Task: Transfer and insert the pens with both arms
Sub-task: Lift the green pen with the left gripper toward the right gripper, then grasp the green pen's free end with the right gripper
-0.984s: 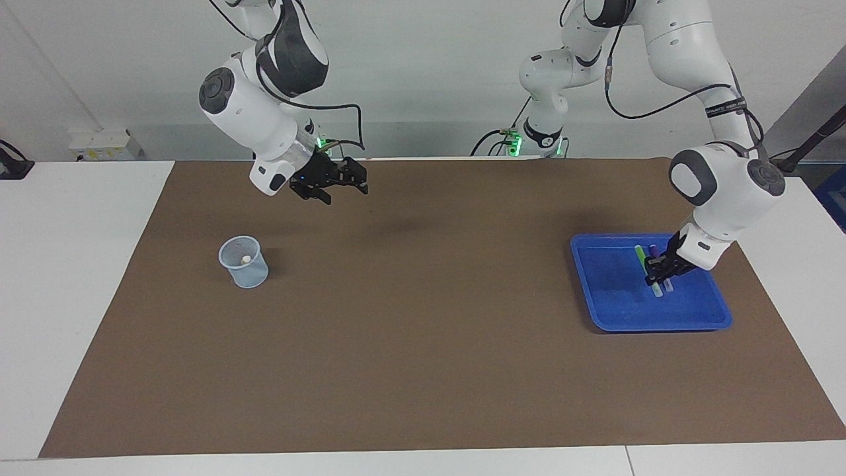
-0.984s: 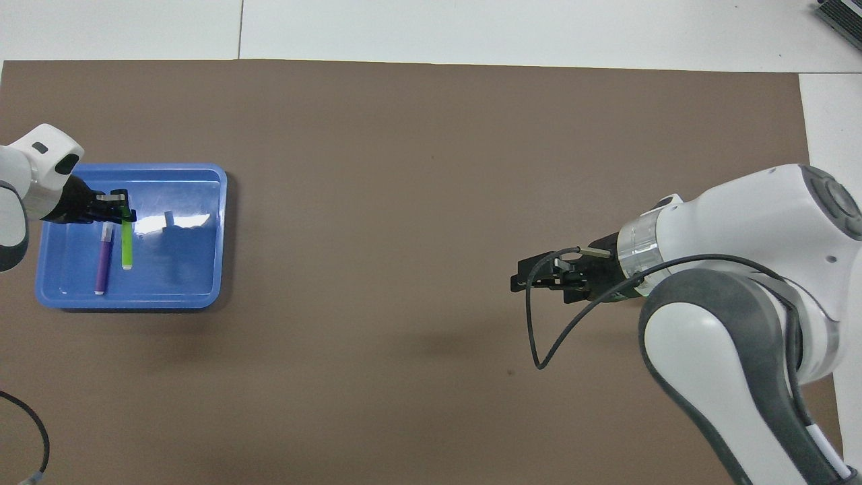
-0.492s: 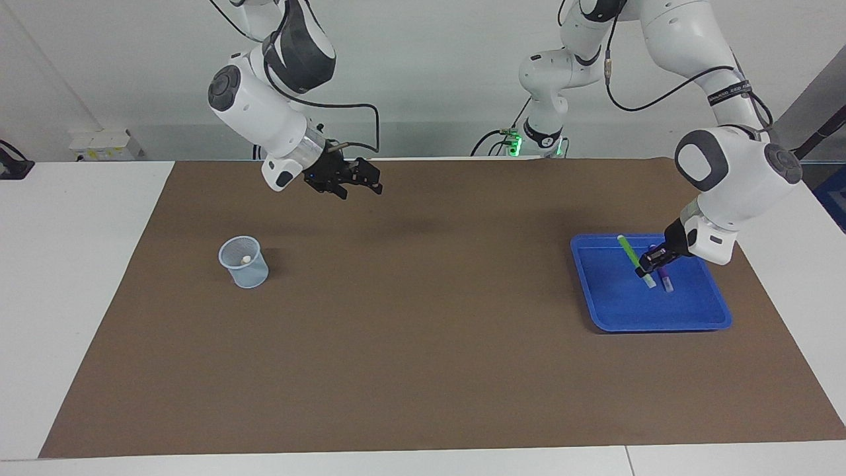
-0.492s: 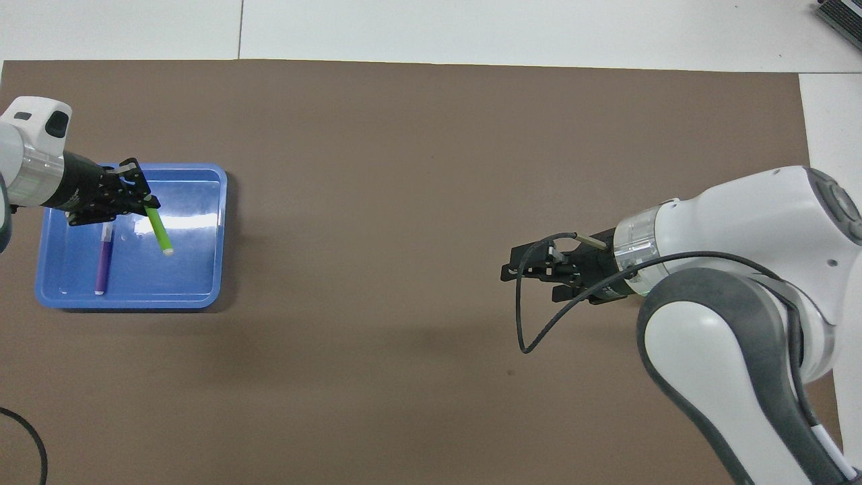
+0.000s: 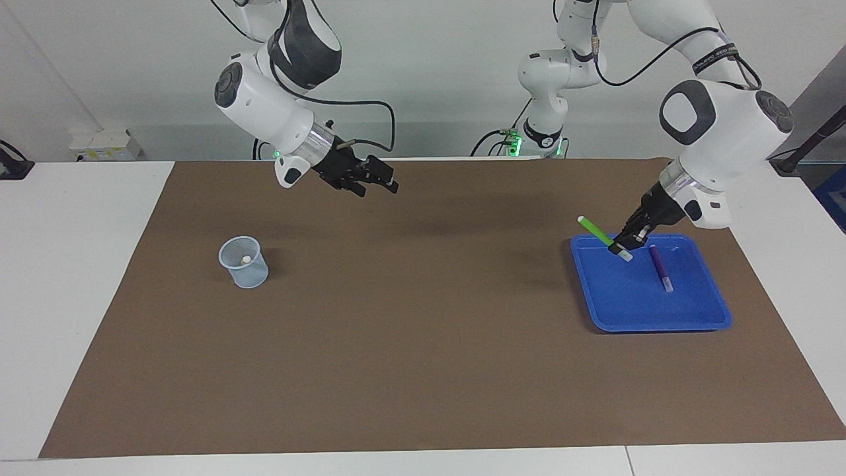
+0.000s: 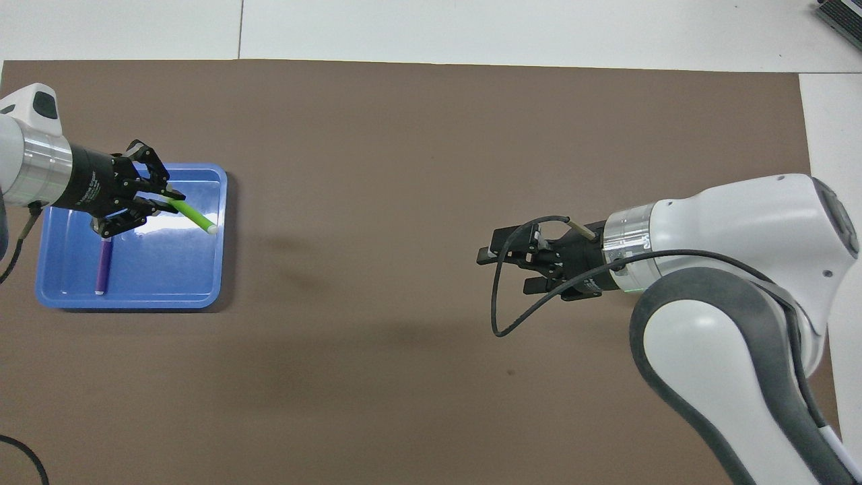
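Left gripper, clamped on green pen, has risen above tray; right gripper spread.

Print is seen on the left arm's black cable band and black wrist; none can be read.

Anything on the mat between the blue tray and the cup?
Nothing: in the facing view only bare brown mat lies between the blue tray and the cup.
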{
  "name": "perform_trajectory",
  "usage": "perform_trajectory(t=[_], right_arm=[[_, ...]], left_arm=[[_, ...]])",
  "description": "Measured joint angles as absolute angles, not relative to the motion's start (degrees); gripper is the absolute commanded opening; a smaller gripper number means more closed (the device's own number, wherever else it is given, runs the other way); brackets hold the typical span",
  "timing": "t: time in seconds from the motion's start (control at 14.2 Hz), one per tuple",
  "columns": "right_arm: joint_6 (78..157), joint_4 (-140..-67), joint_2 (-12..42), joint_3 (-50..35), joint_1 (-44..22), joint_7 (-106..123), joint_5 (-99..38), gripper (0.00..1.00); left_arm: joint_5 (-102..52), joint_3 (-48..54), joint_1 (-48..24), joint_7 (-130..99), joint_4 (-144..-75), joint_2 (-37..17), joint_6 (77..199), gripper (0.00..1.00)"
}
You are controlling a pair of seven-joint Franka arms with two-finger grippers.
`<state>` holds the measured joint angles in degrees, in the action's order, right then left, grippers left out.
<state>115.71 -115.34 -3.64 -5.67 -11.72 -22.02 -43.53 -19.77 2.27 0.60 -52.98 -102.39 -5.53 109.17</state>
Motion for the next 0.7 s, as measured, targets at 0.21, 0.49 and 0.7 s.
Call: perform_trajectory(t=[0.21, 0.49, 0.7], right_arm=[[122.76, -115.42, -3.39, -5.70, -15.26, -27.68, -46.66, 1.00], [135.87, -115.60, -2.33, -5.92, -23.62, -38.86, -48.53, 1.00], [140.43, -115.61, -1.80, -5.92, -27.01, -40.71, -49.93, 1.00]], left_arm=[[-23.67, 2.28, -0.44, -61.40, -103.26, -3.01, 108.99, 0.00], [-24.82, 2.34, -4.72, -72.73, -105.71, 0.85, 108.86, 0.00], [-27.34, 2.36, -7.12, -79.27, -106.87, 2.00, 109.19, 0.00]])
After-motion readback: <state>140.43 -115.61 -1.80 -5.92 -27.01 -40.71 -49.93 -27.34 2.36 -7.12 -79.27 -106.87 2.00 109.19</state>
